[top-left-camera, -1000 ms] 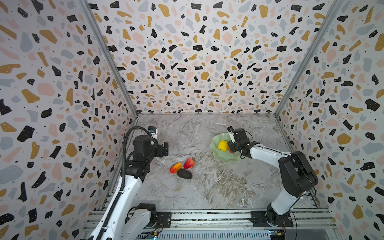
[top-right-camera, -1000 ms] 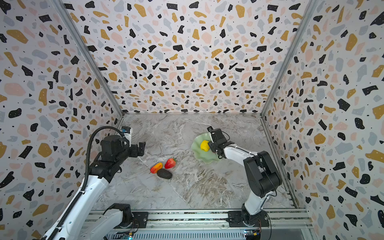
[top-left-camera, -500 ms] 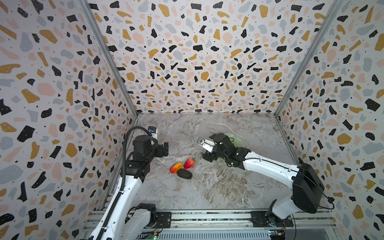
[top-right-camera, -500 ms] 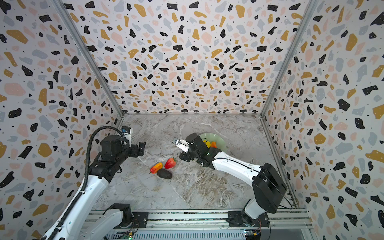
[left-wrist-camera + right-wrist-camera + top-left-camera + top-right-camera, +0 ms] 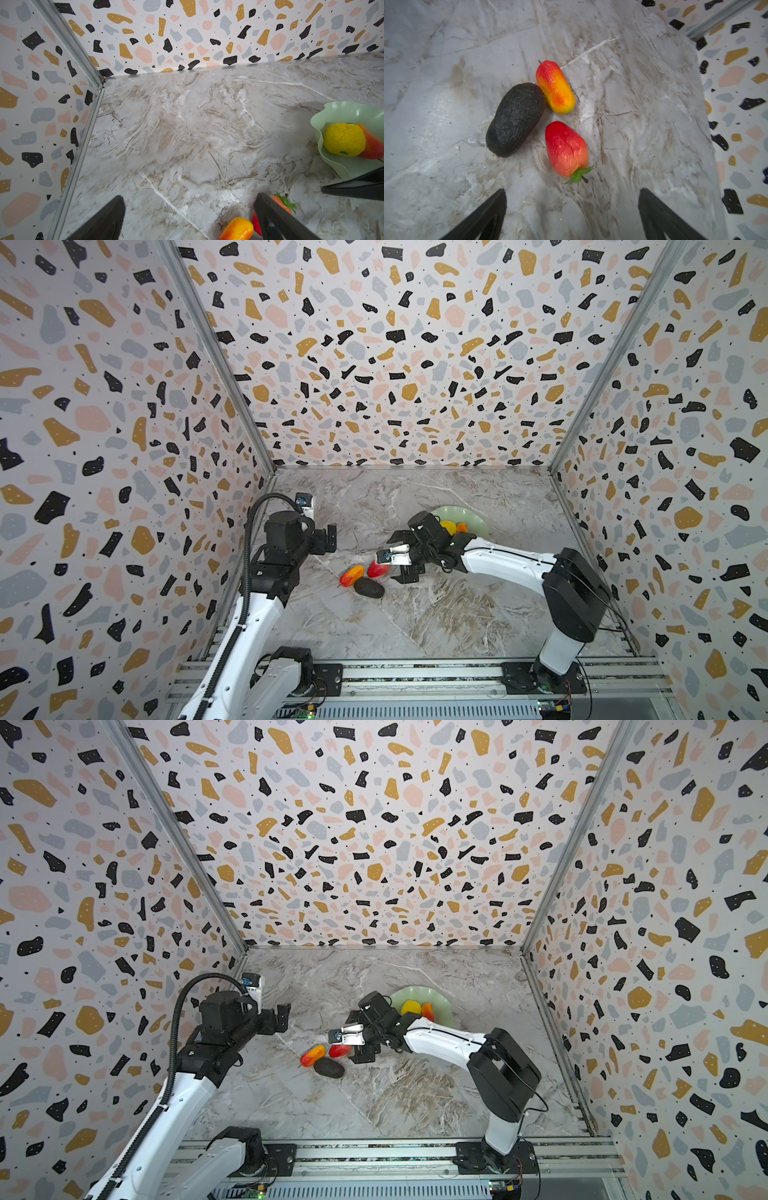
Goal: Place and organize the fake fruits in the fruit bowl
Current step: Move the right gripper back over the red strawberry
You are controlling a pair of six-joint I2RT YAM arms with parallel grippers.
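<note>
Left gripper (image 5: 189, 196) is hanging above the bench (image 5: 415, 614) near its left edge, fingers spread and carrying nothing. Just right of it, around the bench's middle, three of the fake fruits are lying in a tight cluster: a red-orange mango (image 5: 351, 575) is leaning against the dark avocado (image 5: 369, 588), and the strawberry (image 5: 377, 569) is sitting just beside both, its green leaves pointing toward the right gripper (image 5: 572, 190). That gripper is hovering over the strawberry with its jaws wide apart and nothing between them. Further right, toward the back right corner, the fruit bowl (image 5: 473, 516) is holding the bumpy yellow chunk (image 5: 448, 526) and the second mango (image 5: 461, 527), which are touching.

A descent onto the strawberry is looking risky. The neighbours are so close that one finger could be landing on the avocado and rolling it off. The strawberry's tapered, glossy body could also be squirting out of a pinch near its tip. On the carry back, the arm could be clipping the wavy rim and shifting the bowl.

No brand, label or readable writing is showing anywhere.
</note>
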